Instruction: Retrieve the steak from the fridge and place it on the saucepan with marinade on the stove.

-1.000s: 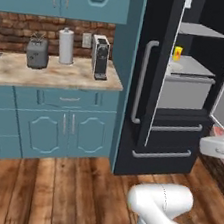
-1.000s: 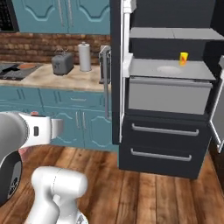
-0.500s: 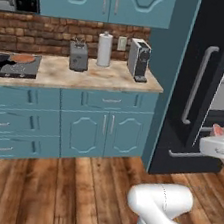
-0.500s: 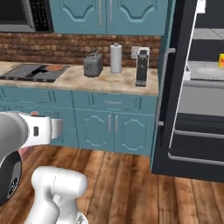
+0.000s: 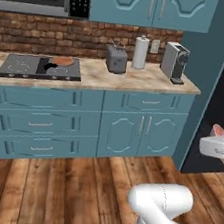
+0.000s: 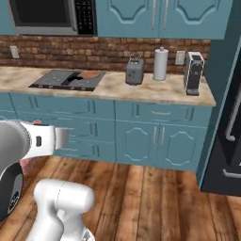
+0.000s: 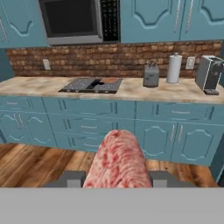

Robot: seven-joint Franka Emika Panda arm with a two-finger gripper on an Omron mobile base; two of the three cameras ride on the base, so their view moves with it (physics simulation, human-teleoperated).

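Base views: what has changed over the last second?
The base has turned away from the fridge, so both base views now face the counter with the stove and saucepan; the things themselves have not moved. The end effector stays shut on the steak, as before.

steak [image 7: 117,160] cut off low in the hand view; fridge [image 6: 226,136] cropped at the right edge

No text, label, brand, number or sign is legible on anything here
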